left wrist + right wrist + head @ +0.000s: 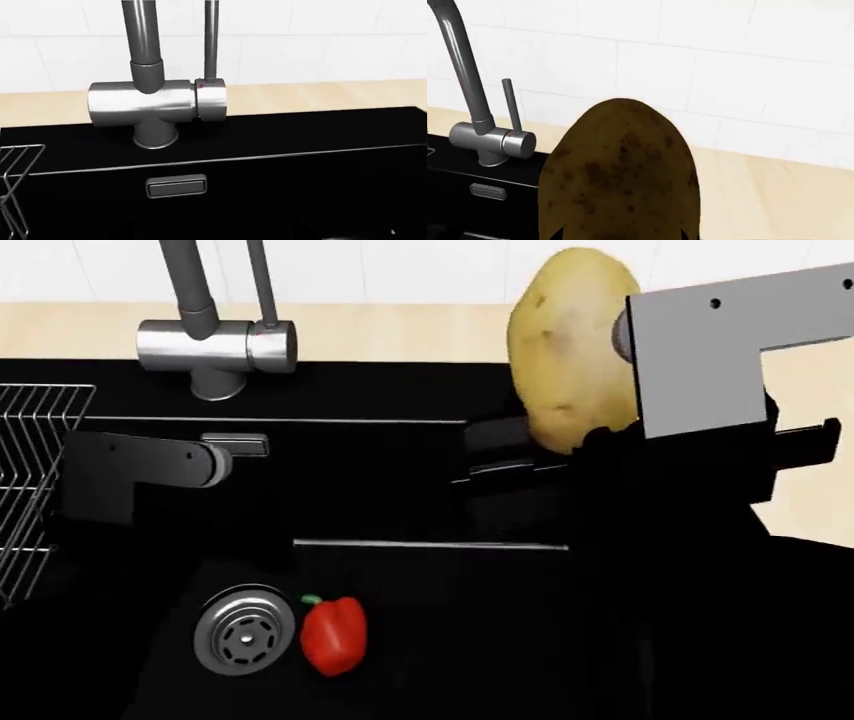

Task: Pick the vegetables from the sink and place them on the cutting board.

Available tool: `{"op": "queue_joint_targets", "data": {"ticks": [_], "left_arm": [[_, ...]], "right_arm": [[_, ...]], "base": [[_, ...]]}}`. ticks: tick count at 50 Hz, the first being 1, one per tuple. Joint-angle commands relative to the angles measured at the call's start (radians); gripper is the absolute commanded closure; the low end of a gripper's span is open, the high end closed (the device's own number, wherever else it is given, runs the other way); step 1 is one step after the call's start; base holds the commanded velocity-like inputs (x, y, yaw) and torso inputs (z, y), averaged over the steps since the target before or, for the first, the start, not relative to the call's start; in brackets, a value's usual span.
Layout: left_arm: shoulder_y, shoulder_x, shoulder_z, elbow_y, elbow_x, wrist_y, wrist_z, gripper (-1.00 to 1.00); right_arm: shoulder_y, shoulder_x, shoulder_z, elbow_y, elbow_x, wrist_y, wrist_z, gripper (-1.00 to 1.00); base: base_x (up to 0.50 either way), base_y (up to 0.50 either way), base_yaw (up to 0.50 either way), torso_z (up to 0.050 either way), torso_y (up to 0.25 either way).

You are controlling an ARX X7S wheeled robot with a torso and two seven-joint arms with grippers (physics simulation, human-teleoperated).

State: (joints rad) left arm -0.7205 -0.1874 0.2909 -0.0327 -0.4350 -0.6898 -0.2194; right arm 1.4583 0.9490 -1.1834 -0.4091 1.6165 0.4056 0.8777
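- Clearly the right gripper [587, 445] has its jaws clamped on the potato's [574, 345] lower end, held high above the sink [441, 510]; that top-heavy hold could let it tip out.
- Left gripper [134, 465] hangs over the basin; I cannot tell its jaws.
- Bell pepper [332, 635] lies beside the drain [244, 630], easily nudged away.
- No cutting board in sight.

Tan-yellow potato [571, 340] speckled brown; glossy red pepper [332, 635], green stem; matte-black sink [427, 510], perhaps unpatterned.
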Motion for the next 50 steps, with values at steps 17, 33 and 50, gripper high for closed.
{"op": "queue_joint_targets", "data": {"ticks": [17, 33, 50], "left_arm": [[-0.290, 0.185, 0.263, -0.827, 0.020, 0.202, 0.120, -1.00], [-0.392, 0.187, 0.815, -1.110, -0.466, 0.396, 0.052, -1.00], [-0.404, 0.187, 1.113, -1.158, -0.755, 0.443, 0.036, -1.00]], "right_arm": [[-0.055, 0.162, 0.045, -0.202, 0.017, -0.067, 0.070, 1.00], [-0.073, 0.181, 0.046, -0.211, 0.015, -0.074, 0.065, 1.00], [-0.073, 0.162, 0.045, -0.205, 0.018, -0.065, 0.061, 1.00]], "base": [[0.00, 0.00, 0.00, 0.000, 0.000], [0.00, 0.00, 0.00, 0.000, 0.000], [0.00, 0.00, 0.00, 0.000, 0.000]]}}
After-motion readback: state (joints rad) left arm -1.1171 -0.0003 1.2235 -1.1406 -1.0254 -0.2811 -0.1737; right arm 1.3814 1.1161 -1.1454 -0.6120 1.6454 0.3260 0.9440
